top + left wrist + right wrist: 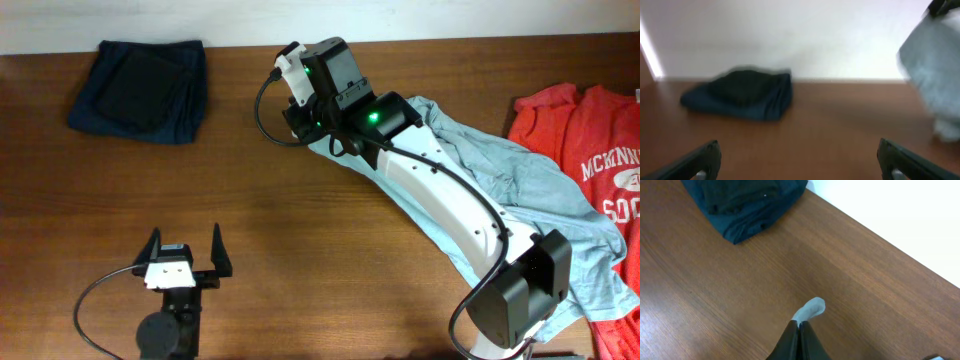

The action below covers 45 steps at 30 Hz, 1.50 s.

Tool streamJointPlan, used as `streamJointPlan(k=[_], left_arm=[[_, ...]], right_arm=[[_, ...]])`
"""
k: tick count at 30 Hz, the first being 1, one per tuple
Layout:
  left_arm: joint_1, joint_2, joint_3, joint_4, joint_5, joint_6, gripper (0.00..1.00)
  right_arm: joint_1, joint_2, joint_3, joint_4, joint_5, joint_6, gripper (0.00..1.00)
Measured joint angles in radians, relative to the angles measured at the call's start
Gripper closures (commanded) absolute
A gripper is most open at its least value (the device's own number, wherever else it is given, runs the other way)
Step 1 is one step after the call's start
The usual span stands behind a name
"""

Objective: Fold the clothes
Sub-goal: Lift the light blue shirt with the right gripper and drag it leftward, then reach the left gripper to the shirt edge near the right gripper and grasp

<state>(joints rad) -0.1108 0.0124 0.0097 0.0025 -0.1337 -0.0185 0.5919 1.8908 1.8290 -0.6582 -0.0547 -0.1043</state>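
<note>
A pale grey-teal T-shirt (530, 185) lies crumpled across the right half of the table, partly under my right arm. My right gripper (800, 324) is shut on a small corner of this shirt (811, 309), held well above the bare wood near the back centre. In the overhead view its fingertips are hidden beneath the wrist. The red T-shirt (590, 140) with white lettering lies spread at the far right edge, partly overlapped by the grey-teal one. My left gripper (185, 240) hovers open near the front left with nothing between its fingers (705, 157).
A folded dark navy garment (140, 90) sits at the back left corner, also seen in the left wrist view (745, 92) and the right wrist view (745, 200). A white wall runs along the table's back edge. My right arm spans the table diagonally.
</note>
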Motion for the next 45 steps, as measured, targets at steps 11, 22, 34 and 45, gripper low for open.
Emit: streamJointPlan(k=[11, 22, 34, 45], left_arm=[[0.0, 0.213, 0.266, -0.22, 0.229, -0.118, 0.01], [0.0, 1.142, 0.846, -0.212, 0.529, -0.162, 0.0], [0.0, 1.617, 0.886, 0.011, 0.847, -0.169, 0.21], [-0.001, 1.804, 0.887, 0.259, 1.085, -0.17, 0.23]], right_arm=[[0.0, 0.0, 0.0, 0.001, -0.001, 0.0, 0.96], [-0.001, 0.0, 0.0, 0.006, -0.004, 0.0, 0.96], [-0.001, 0.0, 0.0, 0.008, -0.004, 0.0, 0.96], [-0.001, 0.0, 0.0, 0.008, -0.004, 0.0, 0.96]])
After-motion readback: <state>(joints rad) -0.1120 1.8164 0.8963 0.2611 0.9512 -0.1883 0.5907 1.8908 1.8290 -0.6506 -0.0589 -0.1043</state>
